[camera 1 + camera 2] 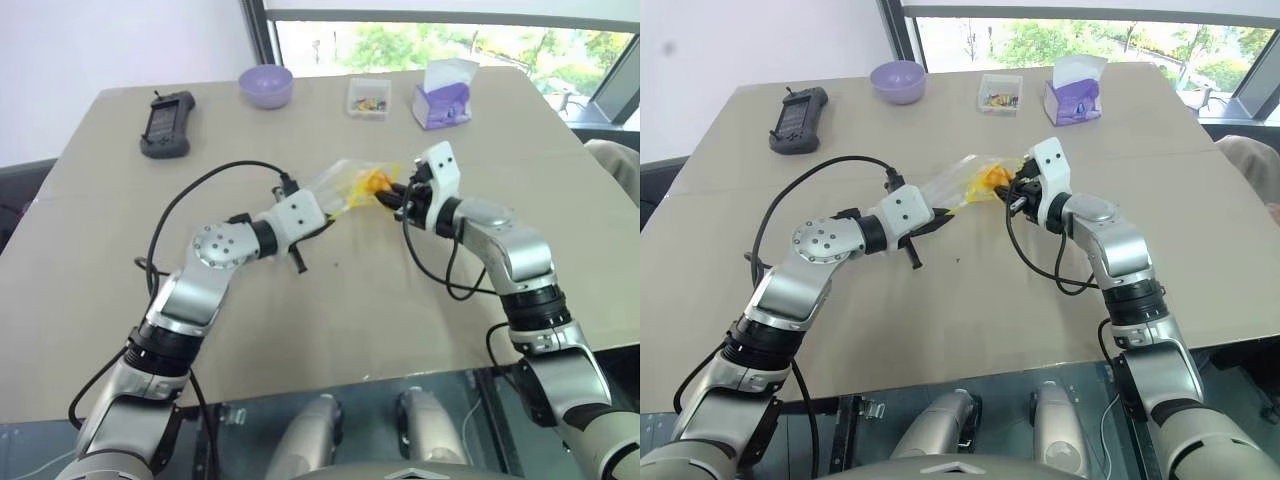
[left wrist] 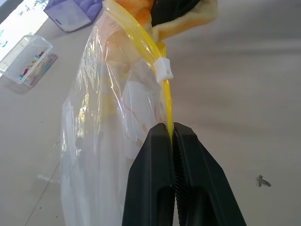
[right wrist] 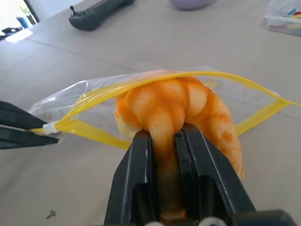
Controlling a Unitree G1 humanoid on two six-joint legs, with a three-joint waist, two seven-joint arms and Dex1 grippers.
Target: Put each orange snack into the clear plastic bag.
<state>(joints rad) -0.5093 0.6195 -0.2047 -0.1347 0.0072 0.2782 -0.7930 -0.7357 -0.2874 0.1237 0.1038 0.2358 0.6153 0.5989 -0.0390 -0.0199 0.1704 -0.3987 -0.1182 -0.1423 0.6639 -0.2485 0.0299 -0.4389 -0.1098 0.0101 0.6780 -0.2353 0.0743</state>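
In the left eye view, the clear plastic bag (image 1: 335,185) is seen held above the desk (image 1: 330,300) between the two arms. The left end effector (image 1: 332,216) is clamped on the bag's yellow sealing strip, and the right end effector (image 1: 388,194) is clamped on the orange snack (image 1: 372,181), which sits at the bag's mouth, just in front of the right fingers. Beyond both end effectors, a purple bowl (image 1: 266,85), a small clear box (image 1: 368,98), a purple tissue pack (image 1: 444,95) and a black handset (image 1: 166,124) are set along the far part of the desk.

In the left wrist view, the two black fingers (image 2: 155,188) are seen pressed together on the yellow strip, with a white slider (image 2: 164,69) further along the strip. The bag hangs past the fingertips, and the snack is seen at its far end.

In the right wrist view, the snack (image 3: 174,106) is squeezed between the right fingers (image 3: 134,183), its front part lying inside the bag's opened yellow rim. The tips of the left end effector (image 3: 44,131) are seen pinching the strip at the slider.
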